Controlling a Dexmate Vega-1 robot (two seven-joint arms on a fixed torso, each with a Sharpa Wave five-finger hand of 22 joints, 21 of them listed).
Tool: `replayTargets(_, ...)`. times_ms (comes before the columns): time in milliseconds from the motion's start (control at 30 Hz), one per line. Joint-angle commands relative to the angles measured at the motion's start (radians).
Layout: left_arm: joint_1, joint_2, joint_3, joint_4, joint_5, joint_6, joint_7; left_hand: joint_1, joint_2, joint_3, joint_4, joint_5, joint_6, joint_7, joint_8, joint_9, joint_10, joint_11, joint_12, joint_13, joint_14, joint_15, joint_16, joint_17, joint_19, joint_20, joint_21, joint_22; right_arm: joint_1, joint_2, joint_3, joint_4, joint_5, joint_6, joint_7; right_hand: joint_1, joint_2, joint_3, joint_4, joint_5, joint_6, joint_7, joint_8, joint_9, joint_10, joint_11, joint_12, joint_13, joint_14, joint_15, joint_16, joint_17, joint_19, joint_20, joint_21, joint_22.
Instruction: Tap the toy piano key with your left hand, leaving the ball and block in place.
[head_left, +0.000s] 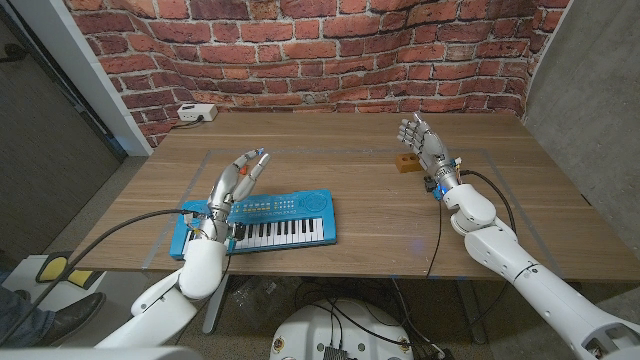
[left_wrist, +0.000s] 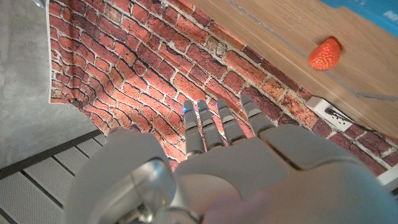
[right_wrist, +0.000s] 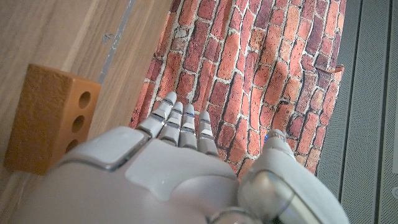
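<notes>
A blue toy piano (head_left: 270, 220) with white and black keys lies at the table's front left; a strip of it (left_wrist: 376, 7) also appears in the left wrist view. My left hand (head_left: 232, 185) hovers over the piano's left part, fingers straight and apart, holding nothing. A small red-orange ball (head_left: 263, 156) with a dimpled skin (left_wrist: 324, 54) sits just beyond its fingertips. An orange block (head_left: 405, 163) with holes in its side (right_wrist: 50, 118) stands at mid right. My right hand (head_left: 425, 140) is raised right beside the block, fingers spread and empty.
A white socket box (head_left: 197, 112) with a cable sits at the table's back left corner, against the brick wall (head_left: 330, 50). Faint tape lines mark a rectangle on the wooden table (head_left: 360, 250). A yellow-marked pedal (head_left: 50, 268) lies on the floor at left.
</notes>
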Motion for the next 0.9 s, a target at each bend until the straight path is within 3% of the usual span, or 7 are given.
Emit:
replayTargets(33, -0.127, 0.005, 0.011, 0.077, -0.283, -0.031, -0.238, -0.001, 0.0, -0.007, 0.007, -0.007, -0.03, 0.008, -0.011, 0.0, -0.034, 0.009, -0.009, 0.001, -0.023, 0.009, -0.01, 0.006, -0.009, 0.004, -0.004, 0.002, 0.003, 0.004, 0.015, 0.022, 0.001, 0.039, 0.007, -0.008, -0.001, 0.002, -0.006, 0.003, -0.009, 0.016, -0.002, 0.0, 0.026, -0.004, 0.01, 0.004, 0.006, 0.002, 0.002, 0.003, 0.012, -0.003, -0.005, 0.002)
replayTargets(300, -0.176, 0.017, 0.011, 0.091, -0.414, 0.003, -0.329, -0.002, 0.004, -0.006, 0.009, -0.016, -0.063, 0.017, -0.018, 0.001, -0.061, 0.028, -0.012, 0.002, -0.047, 0.016, -0.014, 0.006, -0.024, 0.004, -0.012, 0.002, 0.009, 0.013, 0.03, 0.064, 0.016, 0.084, 0.029, -0.01, -0.003, 0.0, -0.006, 0.003, -0.027, 0.031, -0.008, -0.001, 0.025, -0.001, 0.008, 0.004, 0.007, 0.003, 0.002, 0.003, 0.014, -0.002, -0.008, 0.002)
replayTargets(567, -0.24, 0.035, 0.027, 0.113, -0.437, 0.023, -0.366, 0.006, 0.003, -0.004, 0.006, -0.034, -0.106, 0.027, -0.017, 0.001, -0.079, 0.018, -0.007, -0.002, -0.057, -0.01, -0.011, 0.002, -0.018, -0.117, -0.012, -0.001, 0.008, 0.007, 0.034, 0.065, 0.01, 0.083, 0.024, -0.01, -0.003, 0.0, -0.007, 0.003, -0.028, 0.021, -0.006, -0.002, 0.026, 0.0, 0.009, 0.004, 0.008, 0.003, 0.003, 0.003, 0.015, -0.002, -0.011, 0.003)
replayTargets(633, -0.249, 0.042, 0.031, 0.119, -0.449, 0.028, -0.38, 0.008, 0.003, -0.004, 0.005, -0.041, -0.152, 0.032, -0.026, 0.001, -0.107, 0.025, -0.013, -0.003, -0.076, -0.002, -0.016, 0.001, -0.018, -0.126, -0.013, -0.002, 0.022, 0.013, 0.033, 0.095, 0.021, 0.103, 0.054, -0.009, -0.005, -0.001, -0.009, 0.003, -0.042, -0.009, -0.009, -0.003, 0.027, 0.0, 0.008, 0.004, 0.007, 0.004, 0.002, 0.002, 0.014, 0.001, -0.015, 0.003)
replayTargets(700, -0.257, 0.039, 0.035, 0.137, -0.474, 0.018, -0.402, 0.009, 0.004, -0.002, 0.005, -0.049, -0.223, 0.059, -0.034, 0.002, -0.138, 0.04, -0.016, -0.003, -0.095, 0.006, -0.017, 0.001, -0.024, -0.134, -0.017, -0.003, 0.034, 0.023, 0.032, 0.122, 0.042, 0.125, 0.091, -0.009, -0.007, -0.002, -0.011, 0.003, -0.044, -0.022, -0.009, -0.003, 0.026, 0.001, 0.007, 0.004, 0.003, 0.005, 0.0, 0.002, 0.006, 0.005, -0.019, 0.003)
replayTargets(833, -0.294, 0.026, 0.05, 0.191, -0.54, -0.014, -0.475, 0.01, 0.004, -0.001, 0.006, -0.057, -0.294, 0.084, -0.032, 0.002, -0.187, 0.063, -0.02, -0.004, -0.135, 0.029, -0.021, 0.001, -0.035, -0.136, -0.022, -0.003, 0.029, 0.024, 0.036, 0.119, 0.038, 0.133, 0.082, -0.01, -0.013, -0.005, -0.013, 0.002, -0.027, -0.03, 0.0, -0.003, 0.025, 0.001, 0.007, 0.004, -0.003, 0.005, -0.002, 0.002, 0.001, 0.005, -0.025, 0.003)
replayTargets(900, -0.317, 0.019, 0.06, 0.218, -0.552, -0.036, -0.502, 0.011, 0.005, -0.001, 0.005, -0.06, -0.318, 0.094, -0.032, 0.002, -0.202, 0.066, -0.019, -0.004, -0.147, 0.035, -0.02, 0.001, -0.042, -0.135, -0.024, -0.003, 0.022, 0.018, 0.039, 0.105, 0.029, 0.125, 0.066, -0.012, -0.019, -0.008, -0.015, 0.002, 0.012, -0.012, 0.015, -0.002, 0.022, 0.001, 0.005, 0.004, -0.003, 0.001, -0.001, 0.002, 0.003, 0.005, -0.029, 0.003)
